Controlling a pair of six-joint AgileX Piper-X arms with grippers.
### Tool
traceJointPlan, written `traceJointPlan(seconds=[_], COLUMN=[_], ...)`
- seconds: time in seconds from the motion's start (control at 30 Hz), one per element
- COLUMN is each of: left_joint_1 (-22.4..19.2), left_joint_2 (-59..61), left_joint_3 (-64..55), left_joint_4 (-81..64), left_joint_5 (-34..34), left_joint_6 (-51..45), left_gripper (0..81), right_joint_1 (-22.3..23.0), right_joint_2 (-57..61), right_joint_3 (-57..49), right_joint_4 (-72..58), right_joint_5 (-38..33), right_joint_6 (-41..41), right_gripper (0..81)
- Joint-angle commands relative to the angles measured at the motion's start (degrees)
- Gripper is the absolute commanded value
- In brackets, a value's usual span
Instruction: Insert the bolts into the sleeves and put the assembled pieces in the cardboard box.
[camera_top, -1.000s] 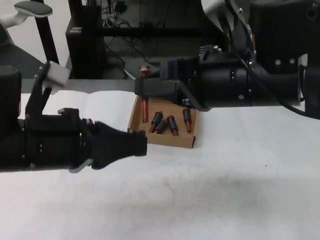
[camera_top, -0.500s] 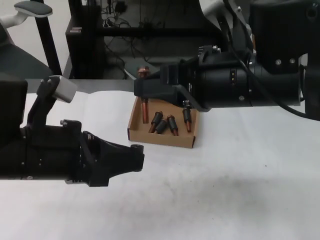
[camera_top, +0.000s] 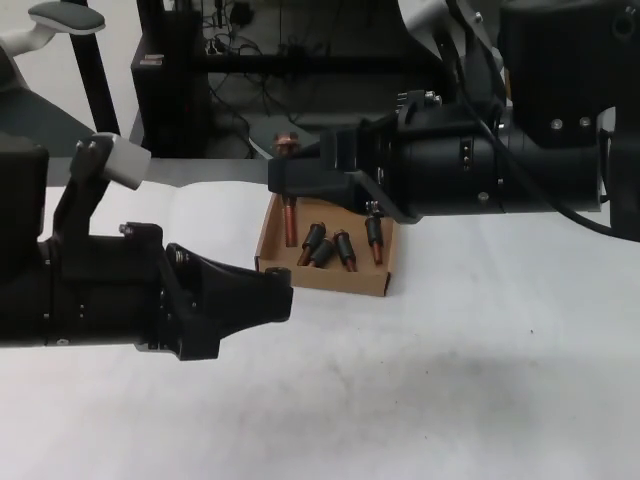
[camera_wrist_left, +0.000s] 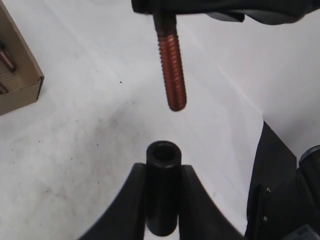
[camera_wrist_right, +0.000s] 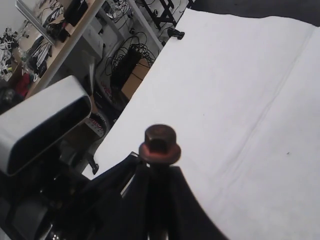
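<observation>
While the left gripper (camera_wrist_left: 162, 172) clamps the sleeve (camera_wrist_left: 162, 200) between its fingers, the right gripper (camera_wrist_right: 156, 176) pinches the bolt (camera_wrist_left: 171, 75) below its head, tip just above the sleeve, apart.

Bolt (camera_wrist_left: 172, 75) on its own: one, held by right gripper (camera_top: 285, 180). Sleeve (camera_wrist_left: 162, 195) on its own: one, held by left gripper (camera_wrist_left: 162, 172). Assembled pieces (camera_top: 344, 250): four. Cardboard box (camera_top: 325, 278): one, near right gripper. Grippers: two.
</observation>
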Motion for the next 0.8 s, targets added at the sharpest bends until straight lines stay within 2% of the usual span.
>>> traceJointPlan(seconds=[0.0, 0.2, 0.53, 0.77], left_joint_1=[0.0, 0.0, 0.0, 0.0], left_joint_2=[0.0, 0.0, 0.0, 0.0], left_joint_3=[-0.6, -0.6, -0.6, -0.6], left_joint_4=[-2.5, -3.5, -3.5, -3.5], left_joint_5=[1.2, 1.2, 1.2, 1.2], left_joint_6=[-0.4, -1.4, -2.5, -2.5], left_gripper=[1.7, 1.7, 1.7, 1.7], right_joint_1=[0.1, 0.1, 2.9, 3.3], right_joint_2=[-0.3, -0.3, -0.3, -0.3], right_joint_3=[-0.2, -0.2, -0.2, -0.2], right_joint_4=[-1.2, -1.2, -1.2, -1.2], right_joint_5=[-0.5, -0.5, 6.6, 6.7], right_joint_6=[-0.7, -0.7, -0.6, -0.2], right_gripper=[0.6, 0.6, 0.6, 0.6])
